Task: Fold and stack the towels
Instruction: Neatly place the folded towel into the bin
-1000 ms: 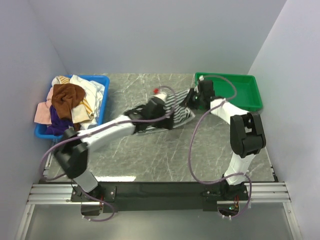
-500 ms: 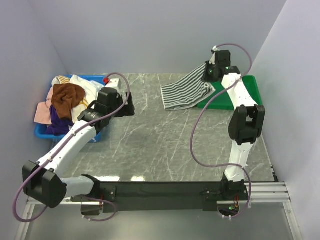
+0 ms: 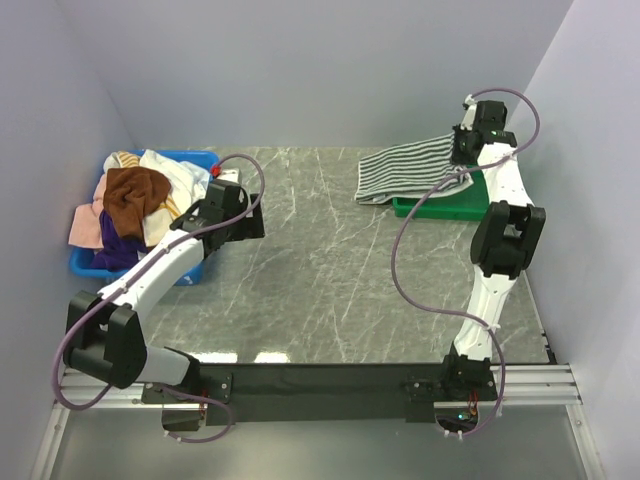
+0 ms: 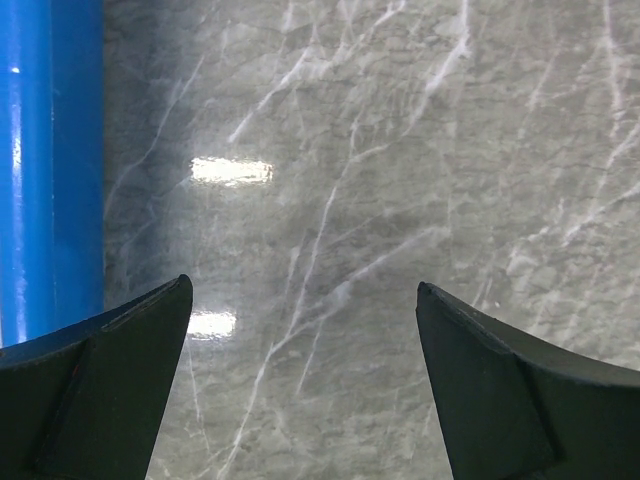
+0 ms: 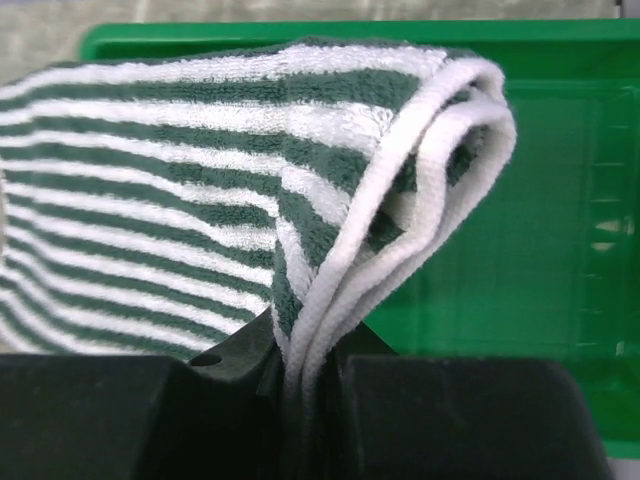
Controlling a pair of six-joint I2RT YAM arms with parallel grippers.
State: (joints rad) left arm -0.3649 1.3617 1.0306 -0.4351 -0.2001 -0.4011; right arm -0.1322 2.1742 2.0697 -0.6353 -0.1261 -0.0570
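My right gripper (image 3: 462, 146) is shut on the folded grey-white striped towel (image 3: 408, 170) and holds it in the air over the left end of the green tray (image 3: 488, 205). In the right wrist view the towel's white hem (image 5: 340, 300) is pinched between the jaws (image 5: 310, 375), with the tray (image 5: 560, 200) below. My left gripper (image 3: 256, 222) is open and empty, well above the table beside the blue bin (image 3: 196, 262). The bin holds a heap of towels: brown (image 3: 135, 195), white (image 3: 180, 180), purple (image 3: 118, 248), pink (image 3: 88, 225).
The left wrist view shows bare grey marble (image 4: 380, 200) between the fingers and the blue bin wall (image 4: 50, 170) at the left. Grey walls close in the table at left, back and right.
My right gripper has lifted the striped towel off the table and carried it right and back over the green tray. My left arm has let go and drawn back left to the blue bin.
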